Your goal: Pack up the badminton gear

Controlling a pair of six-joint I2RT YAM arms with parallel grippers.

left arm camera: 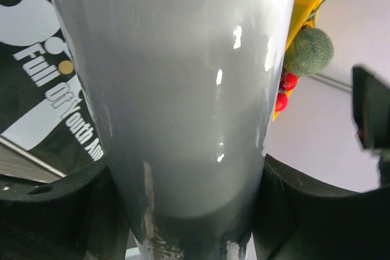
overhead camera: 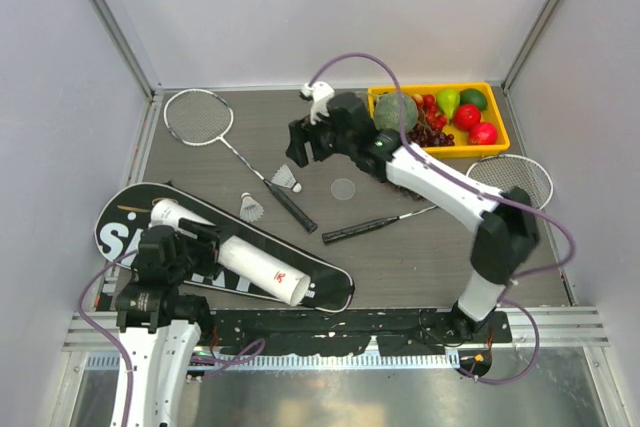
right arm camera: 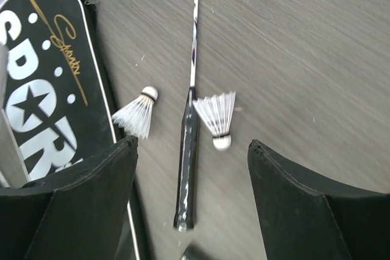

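Observation:
The long white tube (overhead camera: 255,265) is held up above the black bag lettered "SPORT" (overhead camera: 125,232) at the near left. My left gripper (overhead camera: 195,245) is shut on the tube (left arm camera: 183,89), which fills the left wrist view between both fingers. One racket (overhead camera: 198,117) lies at the back left, its black handle (right arm camera: 187,168) running toward the table's middle. Two white shuttlecocks (right arm camera: 135,115) (right arm camera: 216,120) flank that handle. My right gripper (right arm camera: 192,150) hangs open above them, holding nothing. A second racket (overhead camera: 510,179) lies at the right, its handle (overhead camera: 358,230) pointing left.
A yellow tray (overhead camera: 500,132) of fruit and dark grapes stands at the back right, close behind the right arm. A small round disc (overhead camera: 343,188) lies on the table between the two racket handles. Walls enclose the table on three sides.

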